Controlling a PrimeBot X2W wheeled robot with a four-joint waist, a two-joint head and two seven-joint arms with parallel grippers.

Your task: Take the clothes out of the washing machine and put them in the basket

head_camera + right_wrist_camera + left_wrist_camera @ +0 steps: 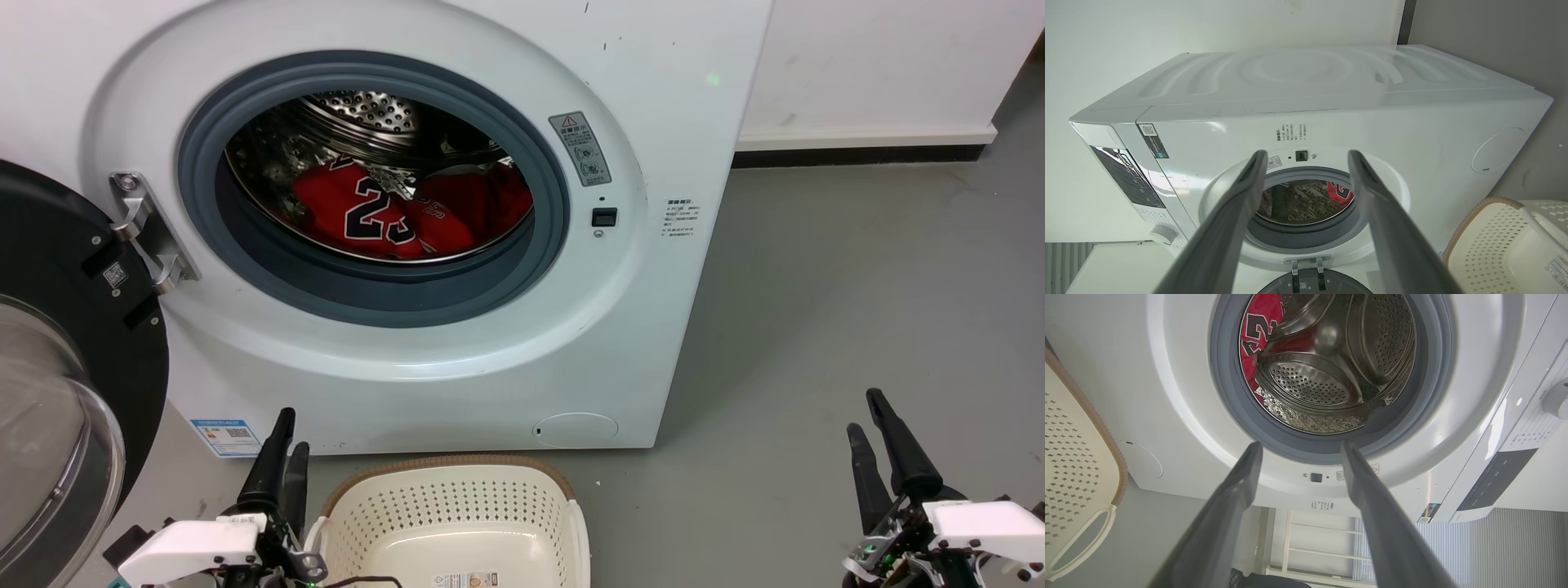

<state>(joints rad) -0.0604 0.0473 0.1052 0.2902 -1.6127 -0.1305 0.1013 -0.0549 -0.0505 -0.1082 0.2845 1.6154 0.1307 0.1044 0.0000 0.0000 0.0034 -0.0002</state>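
The red clothes (408,208), one showing a black "23", lie inside the steel drum of the white washing machine (645,327), whose round glass door (49,392) hangs open at the left. The clothes (1257,326) also show in the left wrist view and the clothes (1340,191) in the right wrist view. The cream basket (457,523) stands on the floor in front of the machine, with no garment in the part I can see. My left gripper (286,437) is open beside the basket's left side. My right gripper (865,416) is closing over the floor at the lower right.
Grey floor (857,286) stretches to the right of the machine up to a white wall with a dark baseboard (857,153). The open door takes up the room at the left. The basket (1077,469) sits close by my left fingers, and the basket (1502,245) lies left of my right fingers.
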